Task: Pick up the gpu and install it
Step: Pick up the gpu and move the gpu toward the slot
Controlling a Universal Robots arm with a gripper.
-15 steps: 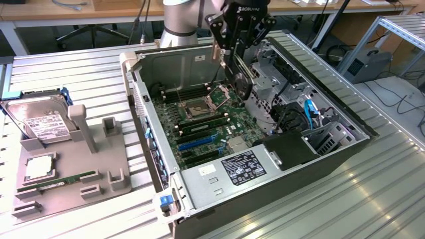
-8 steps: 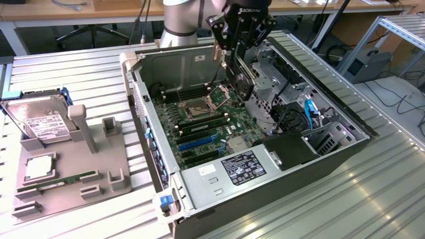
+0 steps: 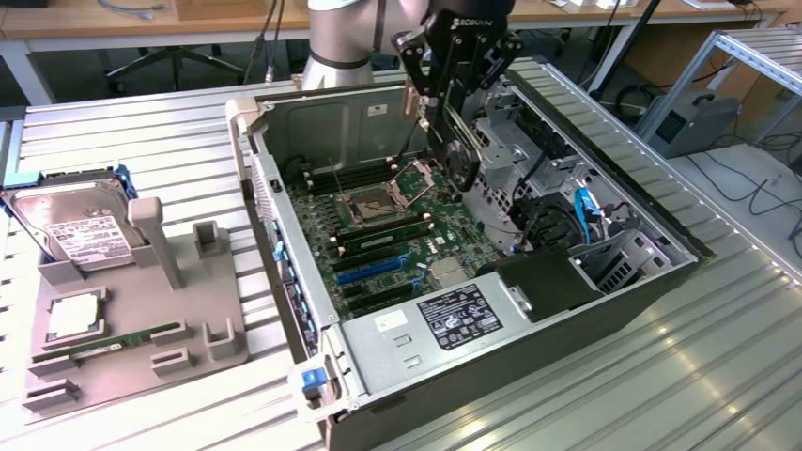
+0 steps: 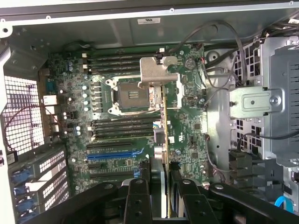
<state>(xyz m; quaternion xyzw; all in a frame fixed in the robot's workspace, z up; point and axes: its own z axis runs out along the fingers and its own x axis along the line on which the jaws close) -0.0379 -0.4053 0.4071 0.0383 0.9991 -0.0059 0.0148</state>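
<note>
The black two-fingered gripper [image 3: 449,99] on the grey robot arm was clenched on the gpu [image 3: 461,155], a flat rectangular card with a black cooler on one face and a green circuit board on the other. It hung upright inside the open grey metal computer case [image 3: 257,188], above the green motherboard [image 3: 401,235] and clear of it. In the wrist view the gripper [image 4: 161,196] had its fingers [image 4: 138,198] pressed on either face of the gpu [image 4: 164,130]. The card was seen edge-on, and its silver metal end bracket [image 4: 156,74] lay over the square CPU socket [image 4: 131,95]. The long blue expansion slot [image 4: 112,154] lay just beside the card's line. At the exterior view's left, well apart from the case, a grey moulded fixture [image 3: 150,282] held a silver hard drive with a white label [image 3: 75,235] and a narrow green RAM stick [image 3: 107,343].
</note>
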